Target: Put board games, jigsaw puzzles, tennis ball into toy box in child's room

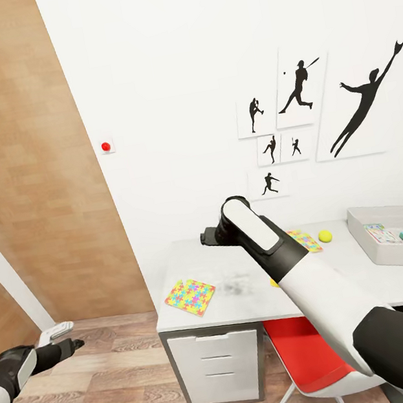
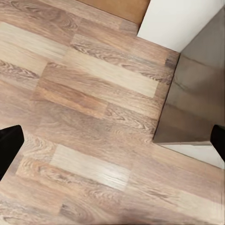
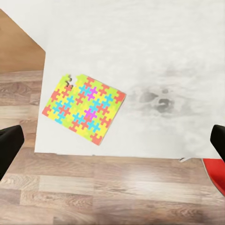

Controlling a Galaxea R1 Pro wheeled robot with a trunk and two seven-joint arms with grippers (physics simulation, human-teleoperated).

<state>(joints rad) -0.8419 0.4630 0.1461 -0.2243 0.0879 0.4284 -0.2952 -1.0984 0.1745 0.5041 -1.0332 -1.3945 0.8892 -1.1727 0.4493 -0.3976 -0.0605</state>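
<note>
On the table (image 3: 140, 56), jigsaw puzzle (image 3: 84, 108) lies below the open right gripper (image 3: 112, 143).

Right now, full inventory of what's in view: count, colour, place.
jigsaw puzzles: 2, multicoloured; one flat near the table's left front corner, one partly behind the right arm
tennis ball: 1, yellow-green, on the table between the far puzzle and the toy box
toy box: 1, light grey, right end of the table, colourful flat boxes inside
table: 1, light grey top, white drawers
chair: 1, red seat, under the table
wall pictures: black silhouettes
wall button: 1, red
left end effector: open, low over the wood floor
right end effector: open, above the table
</note>
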